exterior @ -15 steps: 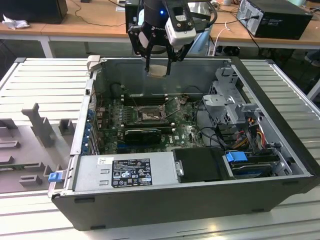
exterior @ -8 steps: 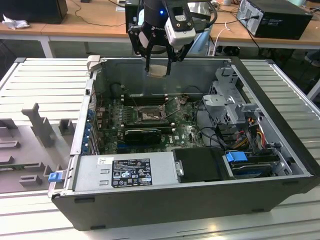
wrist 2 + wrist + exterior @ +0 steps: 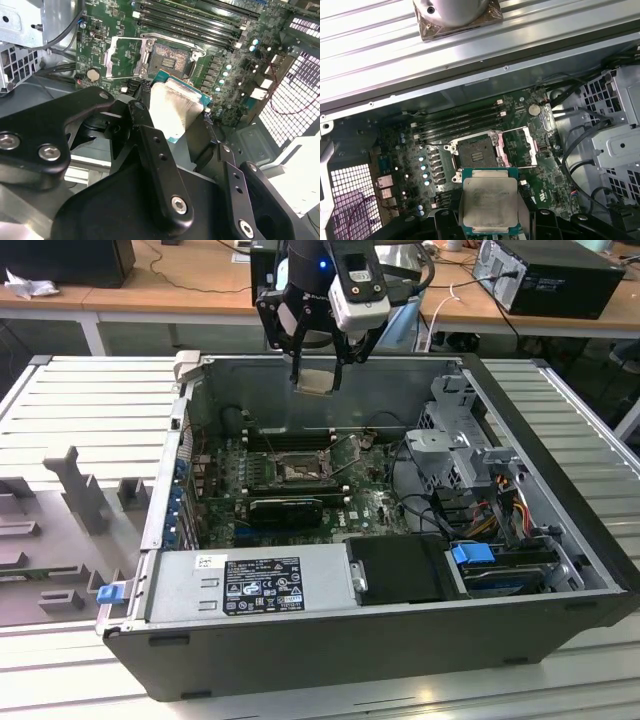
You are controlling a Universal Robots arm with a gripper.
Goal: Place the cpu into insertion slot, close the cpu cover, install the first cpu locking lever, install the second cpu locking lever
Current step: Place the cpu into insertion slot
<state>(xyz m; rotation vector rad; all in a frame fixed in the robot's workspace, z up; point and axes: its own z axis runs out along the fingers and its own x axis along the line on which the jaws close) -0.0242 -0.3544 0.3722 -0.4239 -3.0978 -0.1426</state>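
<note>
My gripper [image 3: 316, 377] hangs above the open computer case, shut on the cpu [image 3: 490, 202], a flat square chip with a pale silver face and a green edge, also seen as the cpu [image 3: 175, 107] [image 3: 316, 381]. Down on the green motherboard the insertion slot [image 3: 472, 150] [image 3: 171, 60] [image 3: 298, 471] lies bare, its dark centre showing. The cpu cover [image 3: 520, 146] [image 3: 122, 57] is swung open beside the slot. The chip is well above the slot, not touching the board.
The case's metal walls [image 3: 330, 585] surround the motherboard. Long black RAM slots [image 3: 457, 122] run beside the socket. A drive cage [image 3: 455, 455] with cables stands at the exterior view's right. A grey fixture [image 3: 75, 490] sits outside the case at the exterior view's left.
</note>
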